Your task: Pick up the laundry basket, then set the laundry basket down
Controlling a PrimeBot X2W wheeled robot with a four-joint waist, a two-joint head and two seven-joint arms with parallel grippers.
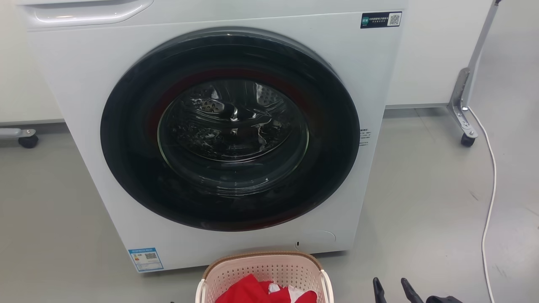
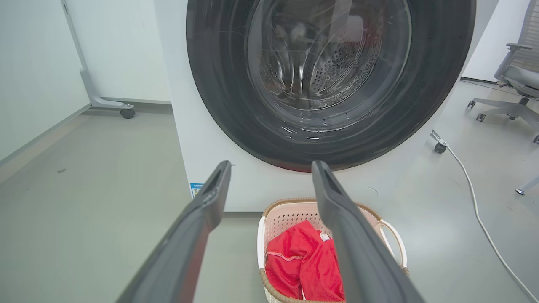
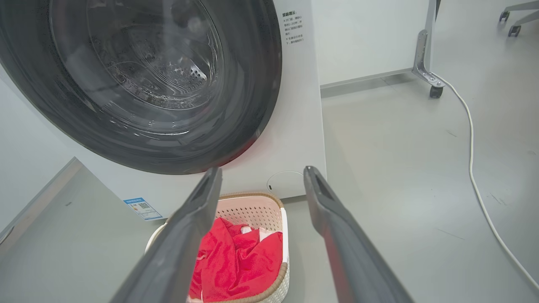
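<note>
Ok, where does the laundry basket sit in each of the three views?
Head view: the laundry basket is at the bottom edge, centre, cut off by the frame, just in front of the washer.
Left wrist view: lower middle, a little right of centre.
Right wrist view: lower middle, a little left of centre.
Shared landmark: the blue sticker low on the washer's front, up and left of the basket each time.

A white front-loading washer (image 1: 210, 126) is standing on the grey floor (image 1: 421, 189); right, a white cable (image 1: 492, 193) is trailing past a castered partition (image 1: 433, 63).
</note>
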